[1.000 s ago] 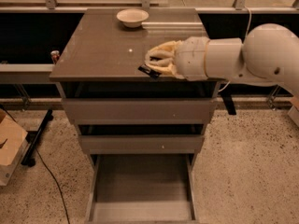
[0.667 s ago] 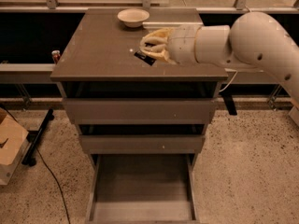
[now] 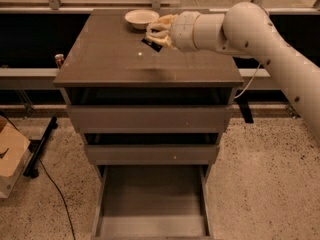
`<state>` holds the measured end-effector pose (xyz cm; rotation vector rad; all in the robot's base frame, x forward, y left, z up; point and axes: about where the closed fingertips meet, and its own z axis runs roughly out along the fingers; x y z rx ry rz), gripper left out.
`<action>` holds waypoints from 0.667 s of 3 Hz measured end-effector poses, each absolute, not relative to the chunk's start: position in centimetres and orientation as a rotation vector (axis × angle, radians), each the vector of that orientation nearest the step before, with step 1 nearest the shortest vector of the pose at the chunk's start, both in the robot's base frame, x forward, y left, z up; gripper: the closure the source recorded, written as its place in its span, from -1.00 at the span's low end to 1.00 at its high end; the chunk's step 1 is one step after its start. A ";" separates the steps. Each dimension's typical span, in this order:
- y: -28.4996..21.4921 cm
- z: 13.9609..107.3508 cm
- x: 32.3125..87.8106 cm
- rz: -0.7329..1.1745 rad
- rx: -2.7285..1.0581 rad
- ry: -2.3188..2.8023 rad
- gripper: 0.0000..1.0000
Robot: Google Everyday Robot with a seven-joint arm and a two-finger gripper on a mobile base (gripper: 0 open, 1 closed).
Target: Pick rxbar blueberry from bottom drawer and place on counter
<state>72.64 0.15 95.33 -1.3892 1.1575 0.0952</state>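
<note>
Since a second ago the gripper [image 3: 156, 36] is sliding further back over the counter [image 3: 107, 59], now hovering just beside the bowl [image 3: 140, 18] near the back edge. It's pinching the snack bar [image 3: 152, 44], small, flat, dark wrapper, low over the top. Open counter is stretching toward the front edge; bottom drawer [image 3: 150, 204] is sitting pulled out.
</note>
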 end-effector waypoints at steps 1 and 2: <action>0.3 94.1 76.9 0.062 -1.378 1.169 0.26; 0.5 94.4 77.0 0.064 -1.376 1.164 -0.20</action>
